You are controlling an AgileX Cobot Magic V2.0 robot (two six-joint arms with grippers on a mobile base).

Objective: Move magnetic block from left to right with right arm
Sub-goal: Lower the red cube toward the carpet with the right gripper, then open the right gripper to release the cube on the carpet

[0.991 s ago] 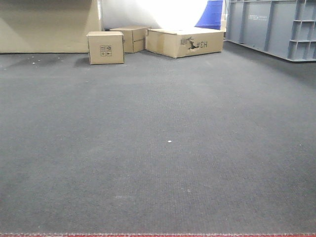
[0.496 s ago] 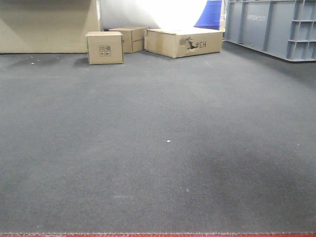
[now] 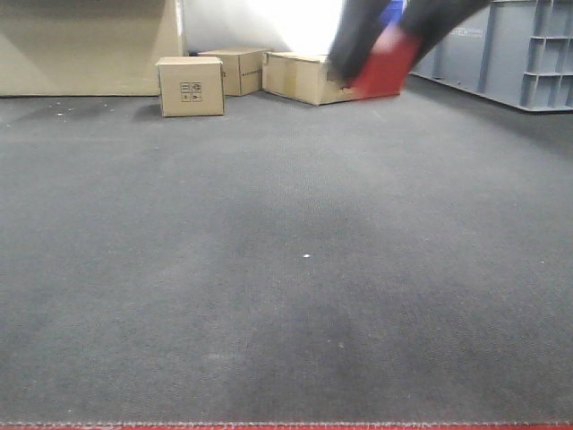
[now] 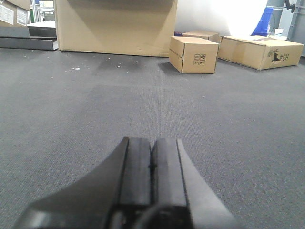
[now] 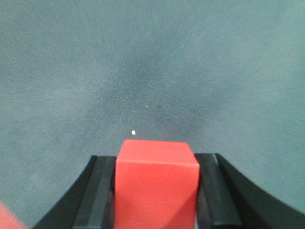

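The right gripper (image 5: 155, 191) is gripping the magnetic block (image 5: 156, 183) between its jaws, holding it above the grey floor (image 3: 269, 269), far and right in the front view. This seems the carrying step; next it needs lowering on the right side. The left gripper (image 4: 151, 167) is resting closed and empty

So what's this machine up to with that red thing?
The right gripper has a red magnetic block clamped between its fingers and holds it in the air above the grey carpet. From the front it appears blurred near the top of the view, in front of the cardboard boxes. The left gripper is shut on nothing, low over the carpet.
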